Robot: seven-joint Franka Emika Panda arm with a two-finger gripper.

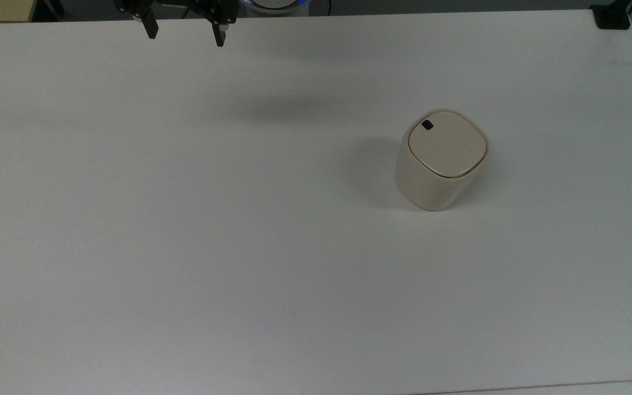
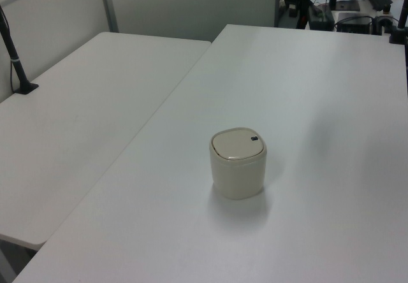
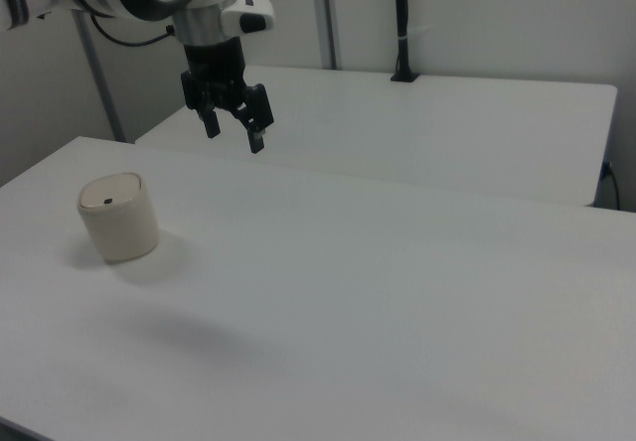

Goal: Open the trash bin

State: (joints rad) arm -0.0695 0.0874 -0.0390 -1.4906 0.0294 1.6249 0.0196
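Observation:
The trash bin (image 1: 439,159) is a small cream-beige tub with a rounded-square body and stands upright on the white table (image 1: 239,230). Its flat lid (image 1: 446,144) lies shut, with a small black button (image 1: 427,125) near one corner. The left view has the trash bin (image 2: 238,162) at mid-table, and in the right view the trash bin (image 3: 118,217) stands at the right view's left. My gripper (image 1: 186,33) hangs open and empty high above the table's far edge, well to the top view's left of the bin. In the right view the gripper (image 3: 233,134) hovers above and right of the bin.
A second white table (image 2: 76,117) adjoins on the left view's left, with a black pole clamped to it (image 2: 14,60). A black clamp (image 1: 612,16) sits on the table's far right corner in the top view. Desks with equipment (image 2: 357,2) stand beyond the table.

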